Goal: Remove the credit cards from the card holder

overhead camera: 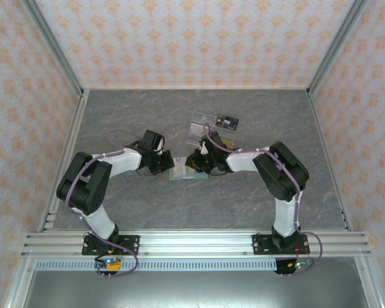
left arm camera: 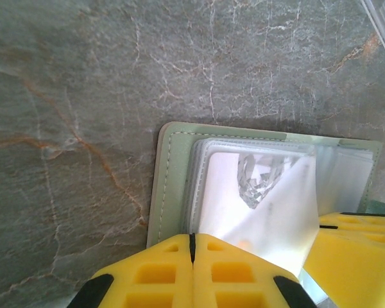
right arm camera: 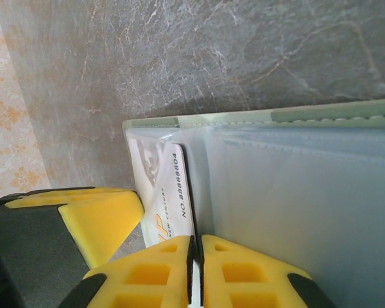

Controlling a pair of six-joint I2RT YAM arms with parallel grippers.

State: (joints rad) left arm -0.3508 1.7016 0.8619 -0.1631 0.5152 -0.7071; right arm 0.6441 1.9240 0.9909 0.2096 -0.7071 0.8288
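The card holder (overhead camera: 181,173) lies open on the grey table (overhead camera: 115,122) between the two arms, near a clear acrylic stand (overhead camera: 202,120). We see the left gripper (left arm camera: 192,256) closed tight at the holder's near edge; we cannot tell whether it pinches a leaf. The right gripper (right arm camera: 196,263) is closed on the edge of a white credit card (right arm camera: 176,186), which sits partly inside a clear sleeve.

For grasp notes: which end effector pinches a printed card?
The right end effector: a numbered card runs between its shut jaws; the left end effector overlies clear sleeves.
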